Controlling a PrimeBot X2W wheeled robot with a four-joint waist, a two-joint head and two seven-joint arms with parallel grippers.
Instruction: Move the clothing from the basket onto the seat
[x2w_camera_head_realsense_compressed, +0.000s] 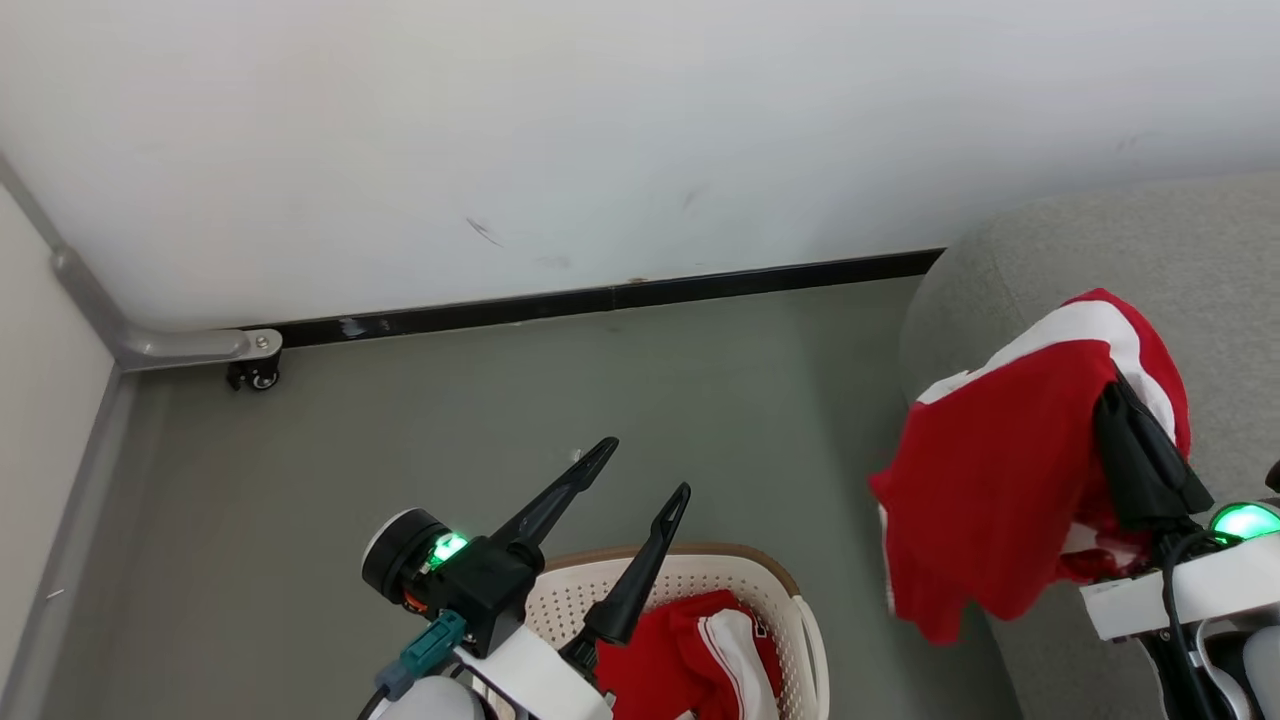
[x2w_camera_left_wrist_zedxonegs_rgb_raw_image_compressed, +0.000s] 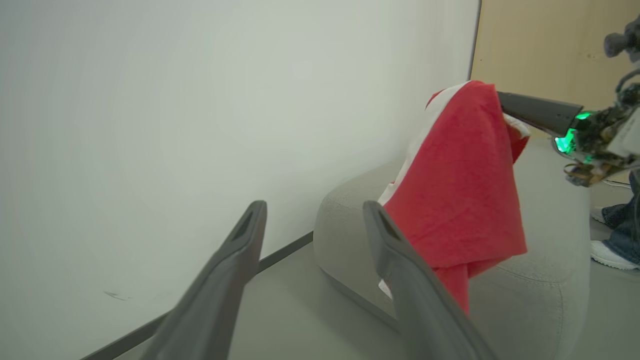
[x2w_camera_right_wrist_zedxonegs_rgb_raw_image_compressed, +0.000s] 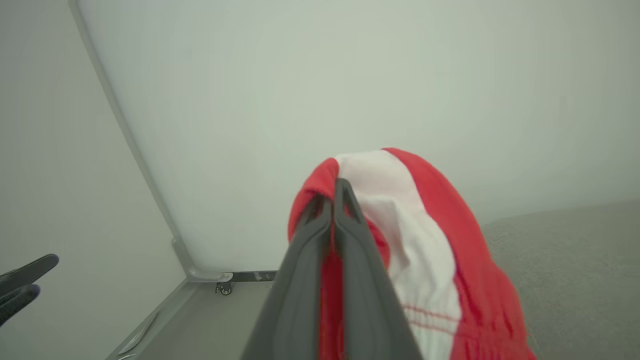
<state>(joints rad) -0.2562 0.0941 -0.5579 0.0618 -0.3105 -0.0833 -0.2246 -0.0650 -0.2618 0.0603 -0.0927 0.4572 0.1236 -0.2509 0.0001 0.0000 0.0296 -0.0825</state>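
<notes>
Backed by a plain pale wall (x2w_camera_head_realsense_compressed: 600, 120) with a black skirting strip (x2w_camera_head_realsense_compressed: 600, 298), above bare grey floor (x2w_camera_head_realsense_compressed: 500, 420). At the right, against that wall, the grey upholstered seat (x2w_camera_head_realsense_compressed: 1150, 240), rounded at the edge. Over its near-left edge, a red jersey (x2w_camera_head_realsense_compressed: 990, 480) with a white panel, pinched tight between the closed fingers of the right gripper (x2w_camera_right_wrist_zedxonegs_rgb_raw_image_compressed: 334, 200) and hanging downward in long folds. Lower hem apparently off the cushion's side, above floor rather than above the top. Judged next: carry further right, inward over the cushion, before letting go; otherwise likely to slide off the rounded edge.

Lower middle, on the floor, the cream perforated basket (x2w_camera_head_realsense_compressed: 570, 600), well apart from the seat, with more red-and-white clothing (x2w_camera_head_realsense_compressed: 690, 650) bunched inside. Just above its far rim, the left gripper (x2w_camera_head_realsense_compressed: 645, 468), spread wide and holding nothing, the nearer of the two to those garments. Far left, a small caster (x2w_camera_head_realsense_compressed: 255, 375) at the wall's foot.
</notes>
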